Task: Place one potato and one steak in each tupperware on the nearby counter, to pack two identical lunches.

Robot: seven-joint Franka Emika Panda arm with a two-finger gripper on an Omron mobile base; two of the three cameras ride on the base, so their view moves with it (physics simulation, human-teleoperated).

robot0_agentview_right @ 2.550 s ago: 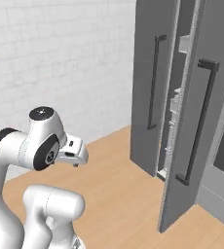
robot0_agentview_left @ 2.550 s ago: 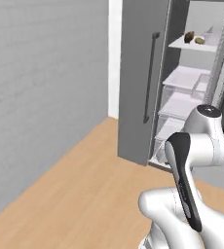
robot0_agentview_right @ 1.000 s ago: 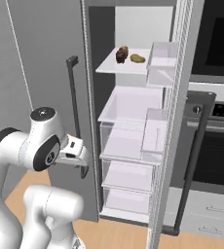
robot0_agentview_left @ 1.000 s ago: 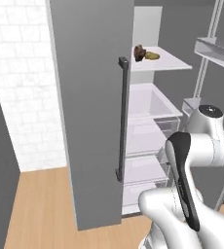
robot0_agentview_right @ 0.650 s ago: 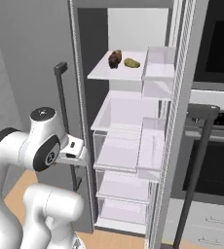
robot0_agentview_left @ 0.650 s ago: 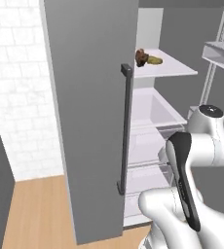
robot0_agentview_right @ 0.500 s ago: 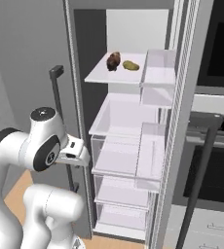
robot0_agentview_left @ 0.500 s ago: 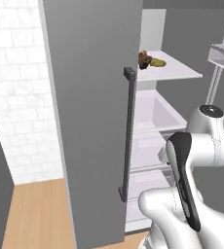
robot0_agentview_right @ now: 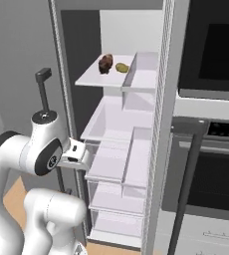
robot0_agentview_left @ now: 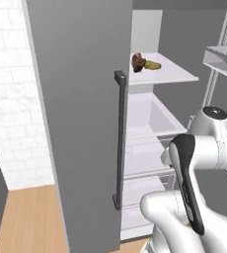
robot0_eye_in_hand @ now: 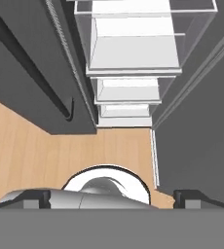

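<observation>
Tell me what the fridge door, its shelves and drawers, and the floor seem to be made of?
The fridge door looks like matt grey painted metal: flat, even colour, no shine. The shelves and drawers look like white-to-clear plastic: pale, see-through walls. The floor looks like light wood, going by its warm, faintly streaked tone. All rendered, so only guesses.

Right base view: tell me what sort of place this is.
A kitchen, most likely. An open fridge with white shelves holds food on its top shelf, a built-in oven stands right beside it, and the floor is light wood.
</observation>
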